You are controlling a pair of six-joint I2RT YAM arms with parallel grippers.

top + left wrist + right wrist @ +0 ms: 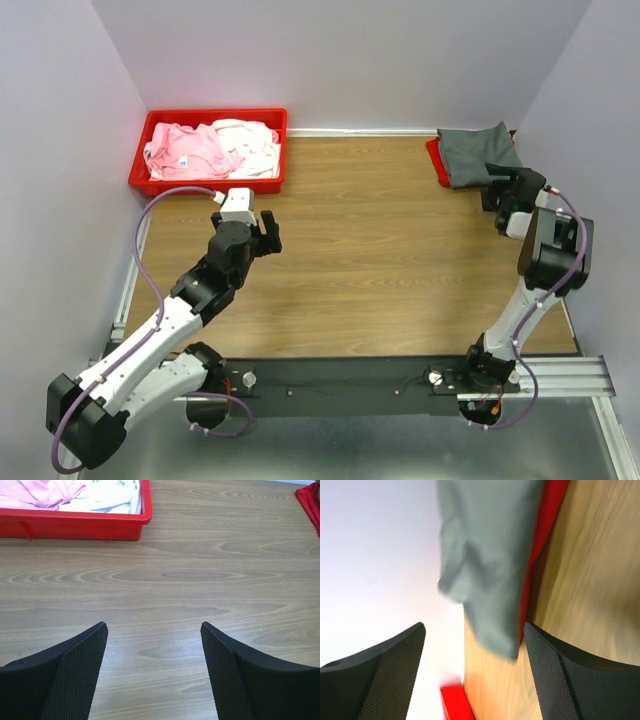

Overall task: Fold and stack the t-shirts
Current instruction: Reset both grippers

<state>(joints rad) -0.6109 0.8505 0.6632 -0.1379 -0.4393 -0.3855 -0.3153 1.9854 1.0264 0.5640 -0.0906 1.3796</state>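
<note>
Bench (370, 250): wood-grain top filling the middle of the overhead view, with pale walls (350, 60) at the back and both sides.
Grey shirt (478, 155): folded and lying flat at the upper right of the overhead view, close to the right wall, on top of the red shirt.
Red shirt (436, 162): underneath the grey one, showing only as a strip along its left edge.
Bin (205, 186): red plastic, at the upper left of the overhead view, along the back of the bench.
Pink shirt (185, 150): crumpled in the left part of the bin.
White shirt (250, 145): crumpled in the right part of the bin, touching the pink one.
Right tool (472, 625): fingers wide apart, gripping nothing. In the overhead view it sits at the lower right corner of the grey shirt; whether it touches the cloth I cannot tell. Its own view is blurred, with grey cloth and a red strip beside it in the upper middle, past the fingertips.
Left tool (152, 625): fingers wide apart, holding nothing, over bare bench left of centre in the overhead view, just below and right of the bin. Its own view has the bin wall at upper left and a bit of red cloth at far upper right.
</note>
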